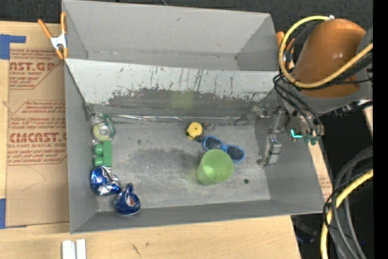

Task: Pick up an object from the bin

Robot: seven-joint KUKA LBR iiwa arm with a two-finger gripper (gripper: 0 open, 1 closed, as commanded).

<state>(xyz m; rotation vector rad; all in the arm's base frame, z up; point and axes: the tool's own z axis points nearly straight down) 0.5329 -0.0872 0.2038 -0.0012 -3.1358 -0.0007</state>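
Note:
My gripper (267, 158) hangs at the right side of the bin, close to the right wall, its thin fingers pointing down with nothing between them. To its left lies a light green cup (214, 167) on its side. Just above the cup rests a pair of blue sunglasses (223, 147) with dark lenses. A small yellow knob-like thing (194, 130) sits further left near the back of the floor.
Along the left wall lie a green block with a clear round cap (102, 142) and two crumpled blue-and-white wrappers (115, 190). The orange-covered arm with yellow cables stands over the bin's right rim.

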